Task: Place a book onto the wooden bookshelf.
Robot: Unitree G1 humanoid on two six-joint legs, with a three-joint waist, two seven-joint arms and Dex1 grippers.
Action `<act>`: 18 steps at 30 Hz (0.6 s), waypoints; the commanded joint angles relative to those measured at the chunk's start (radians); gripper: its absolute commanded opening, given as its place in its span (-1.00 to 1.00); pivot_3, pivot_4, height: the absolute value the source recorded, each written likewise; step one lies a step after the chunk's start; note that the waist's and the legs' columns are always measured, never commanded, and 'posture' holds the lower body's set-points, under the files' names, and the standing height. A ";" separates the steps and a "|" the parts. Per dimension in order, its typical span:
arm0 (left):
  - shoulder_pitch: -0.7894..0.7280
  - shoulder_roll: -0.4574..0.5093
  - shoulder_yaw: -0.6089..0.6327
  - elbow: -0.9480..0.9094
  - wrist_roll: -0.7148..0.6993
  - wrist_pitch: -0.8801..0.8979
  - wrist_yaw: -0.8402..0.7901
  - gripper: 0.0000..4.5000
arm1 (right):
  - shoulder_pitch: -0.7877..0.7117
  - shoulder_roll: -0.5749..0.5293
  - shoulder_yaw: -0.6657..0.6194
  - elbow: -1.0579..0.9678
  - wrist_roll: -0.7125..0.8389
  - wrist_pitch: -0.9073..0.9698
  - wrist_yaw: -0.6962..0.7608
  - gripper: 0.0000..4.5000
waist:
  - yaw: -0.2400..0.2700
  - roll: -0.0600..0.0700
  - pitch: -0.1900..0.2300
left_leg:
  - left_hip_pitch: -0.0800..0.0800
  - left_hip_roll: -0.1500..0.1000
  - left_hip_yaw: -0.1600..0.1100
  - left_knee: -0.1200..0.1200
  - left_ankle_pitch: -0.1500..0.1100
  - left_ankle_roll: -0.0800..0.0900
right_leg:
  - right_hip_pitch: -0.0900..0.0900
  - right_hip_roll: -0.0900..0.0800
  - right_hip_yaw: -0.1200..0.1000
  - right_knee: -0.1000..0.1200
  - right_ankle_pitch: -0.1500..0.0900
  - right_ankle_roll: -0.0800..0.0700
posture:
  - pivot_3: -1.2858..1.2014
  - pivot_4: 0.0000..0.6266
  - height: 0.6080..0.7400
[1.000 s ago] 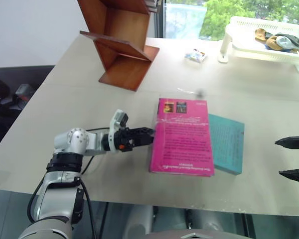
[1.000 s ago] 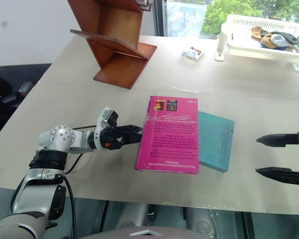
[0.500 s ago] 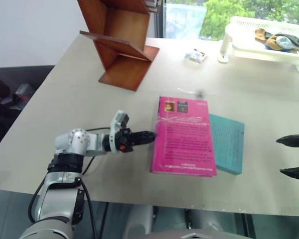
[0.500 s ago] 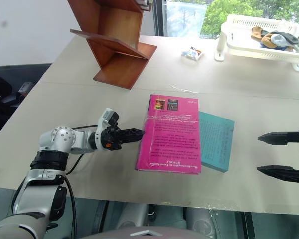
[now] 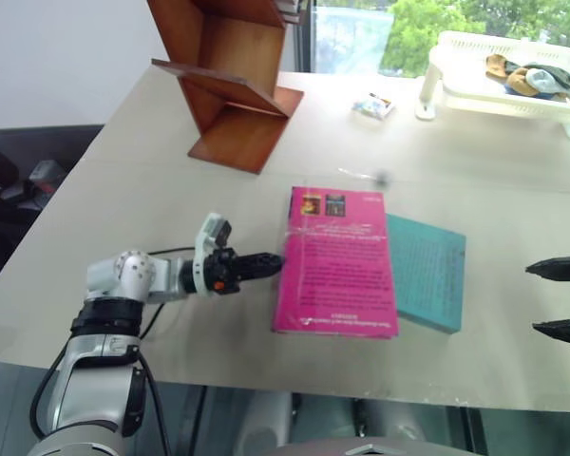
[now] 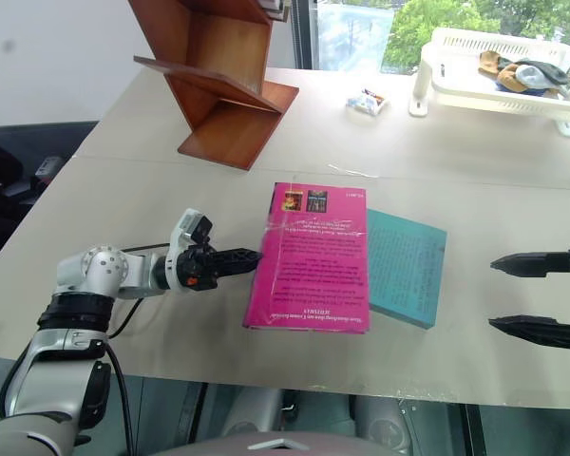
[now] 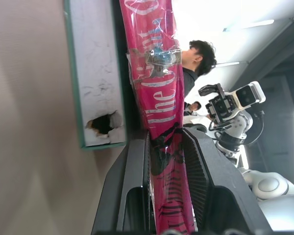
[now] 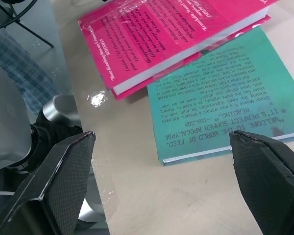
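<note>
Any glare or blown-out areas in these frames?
Left wrist view: ceiling lights behind the book are blown out. Right wrist view: a bright glare spot on the table beside the book. Head views: the window behind the bookshelf is bright, and the book's glossy cover catches light.

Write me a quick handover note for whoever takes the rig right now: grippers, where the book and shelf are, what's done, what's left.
Left gripper: shut on the spine edge of the pink book, pointing level across the table.
Right gripper: open, holding nothing, hovering over the right side of the table.
Pink book: lying flat near the front edge, partly overlapping the teal book.
Wooden bookshelf: at the far left of the table, some books already at its top right.
Done: book gripped.
Left: lift it, carry it to the shelf, set it on a board, release.
</note>
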 commanded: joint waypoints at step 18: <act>0.023 0.005 -0.102 -0.057 0.071 -0.186 -0.147 0.25 | -0.018 -0.020 -0.010 0.010 0.012 -0.002 0.013 1.00 | 0.001 0.000 0.000 | -0.001 0.000 0.000 0.000 0.000 0.000 | 0.000 0.000 -0.001 0.000 0.000 0.000 | 0.03 -0.52 1.00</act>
